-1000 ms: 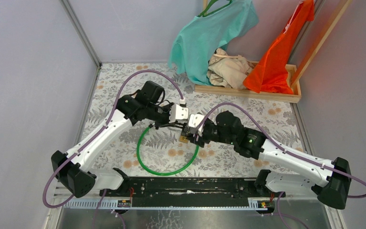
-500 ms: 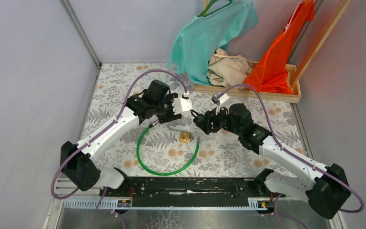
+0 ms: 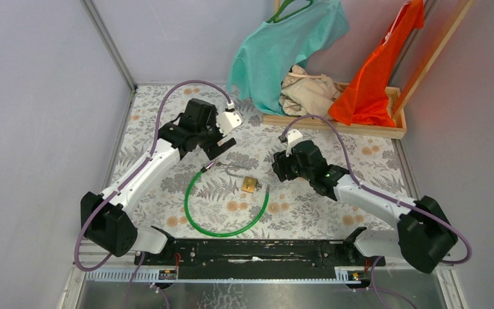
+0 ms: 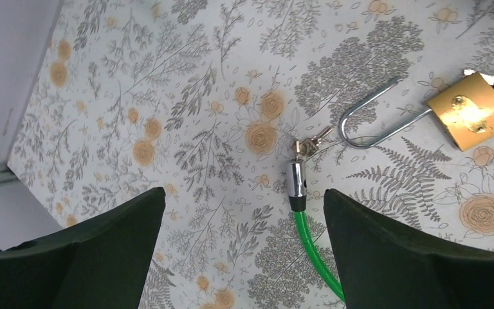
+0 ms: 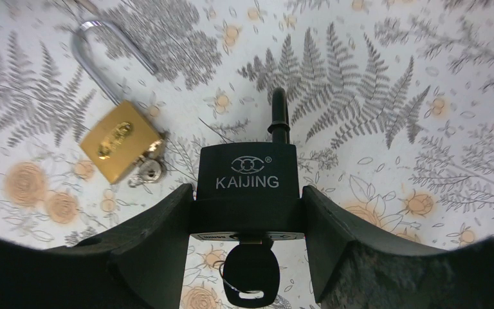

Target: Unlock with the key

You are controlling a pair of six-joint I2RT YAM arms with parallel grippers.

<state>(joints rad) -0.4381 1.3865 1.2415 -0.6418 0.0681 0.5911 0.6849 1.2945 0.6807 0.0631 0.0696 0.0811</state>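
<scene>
Black padlock [image 5: 247, 177], a black-headed key [image 5: 251, 273] in its underside, sits clamped in the right claw [image 5: 247, 207]. A brass padlock [image 5: 112, 148], shackle open, lies on the bench [image 5: 392, 96] ahead-left of it. The left claw [image 4: 243, 196] gapes wide above the green cable [image 4: 309, 241] end, holding nothing.

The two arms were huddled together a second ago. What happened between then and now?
The left gripper opened and moved away toward the far side of the bench. The right gripper, shut on a black padlock with a key in it, withdrew to the right. Both came away from the brass padlock, which lies where it was, shackle open. The green cable loop beside it is also unmoved.
</scene>
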